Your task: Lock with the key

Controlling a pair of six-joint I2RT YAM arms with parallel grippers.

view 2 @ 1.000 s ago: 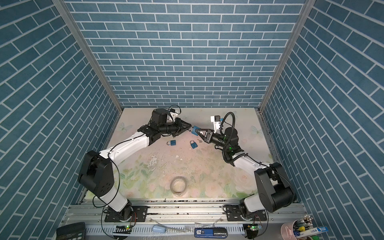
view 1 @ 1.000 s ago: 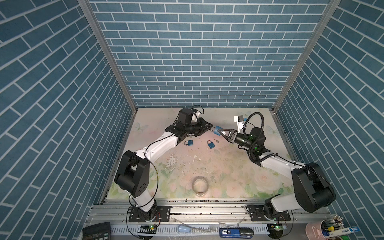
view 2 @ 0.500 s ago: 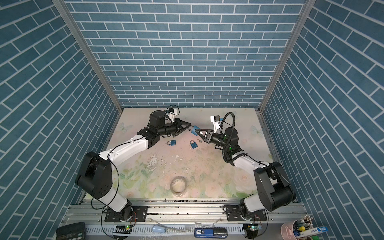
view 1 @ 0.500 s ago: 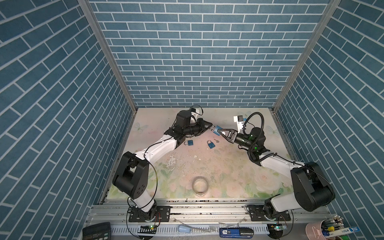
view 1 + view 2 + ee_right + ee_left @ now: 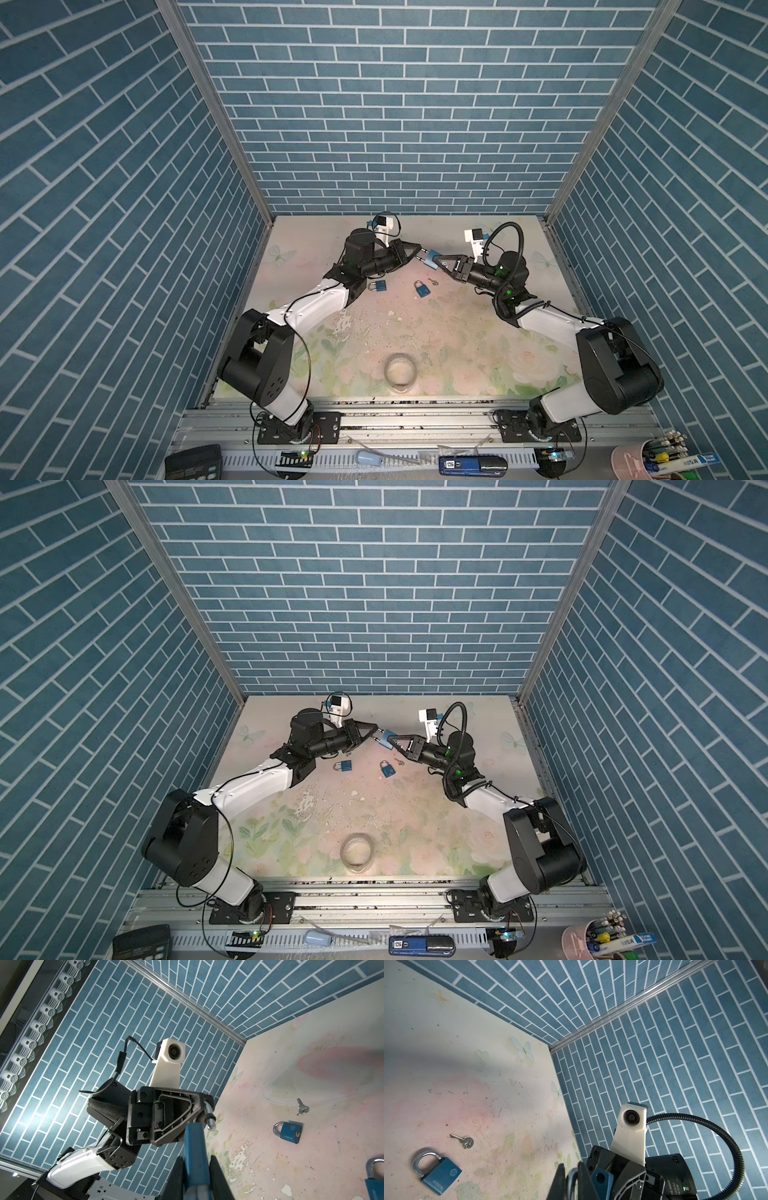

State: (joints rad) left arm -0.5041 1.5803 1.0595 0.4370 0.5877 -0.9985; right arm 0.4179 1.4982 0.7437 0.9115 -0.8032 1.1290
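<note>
Padlock (image 5: 430, 257) is up in the air over the far middle of the table (image 5: 457, 332). The right gripper (image 5: 433, 260) is clamped on its blue body, and the left gripper (image 5: 419, 252) is pinched tight on the shackle (image 5: 209, 1114). Looks like the shackle-seating step. Next is probably a straight push home, then grabbing the key (image 5: 433, 281) lying below.

On your table (image 5: 478, 332) the left padlock (image 5: 377, 286) lies beside the right padlock (image 5: 421, 289), a key (image 5: 433, 282) just right of that, a tape roll (image 5: 400, 371) well in front.

Blue brick walls (image 5: 415, 104), floral tabletop (image 5: 457, 328)
</note>
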